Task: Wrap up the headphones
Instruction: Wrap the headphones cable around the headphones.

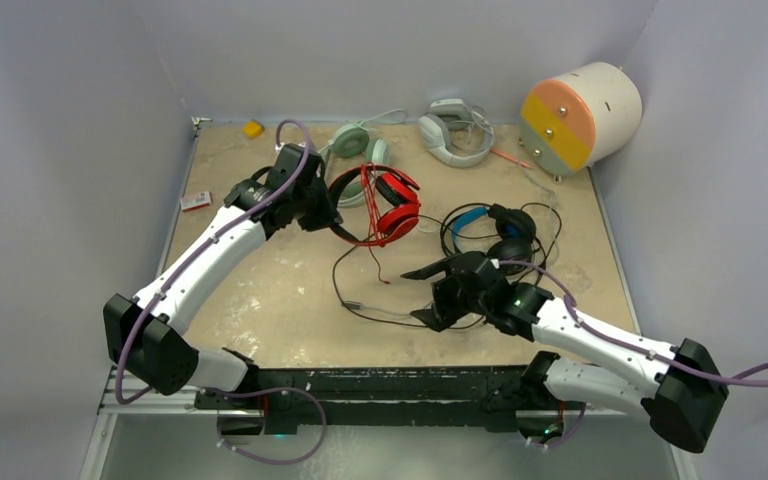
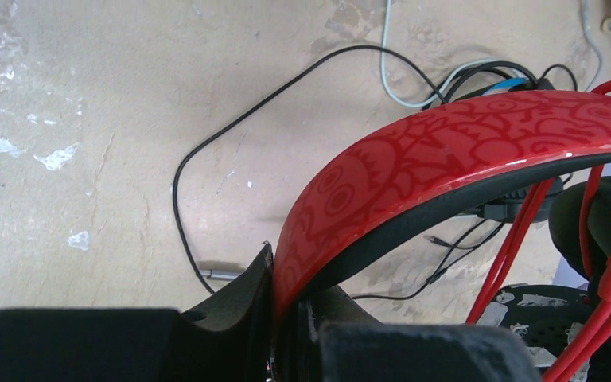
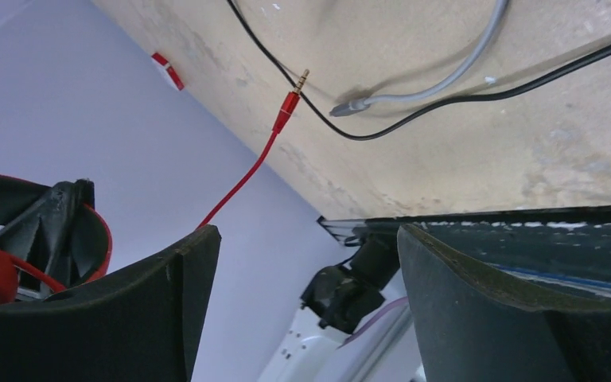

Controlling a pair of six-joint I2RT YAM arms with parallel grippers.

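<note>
Pale grey walls [image 1: 60, 150] closed in a scuffed tan table [image 1: 260, 320], with a big drum [image 1: 580, 115] lying on its side at the far right corner, its face banded orange, yellow and grey.

The left arm [image 1: 210, 250] reached to the far left-centre. The left gripper [image 2: 286, 290] was clamped on the patterned red headband [image 2: 461, 135] of the red-and-black headset [image 1: 395, 210], which hung over the middle of the table. The right arm [image 1: 600, 345] stretched in from the near right. The right gripper [image 1: 430, 294] stood with its jaws spread wide and nothing between them.

The black-and-blue headset [image 1: 510, 235] lay just right of the red one. The mint-green headset [image 1: 352, 140] lay at the far edge behind the left gripper. The grey-white headset [image 1: 452, 135] lay to its right, also along the far edge.

A thin black cable [image 1: 360, 300] looped across the near middle of the table. A red cable [image 1: 375, 255] trailed down from the red-and-black headset to its red plug [image 3: 289, 101], close to a grey plug [image 3: 350, 106].

A small yellow piece [image 1: 252, 128] sat in the far left corner and a red-and-white slip [image 1: 196, 201] lay by the left edge.
</note>
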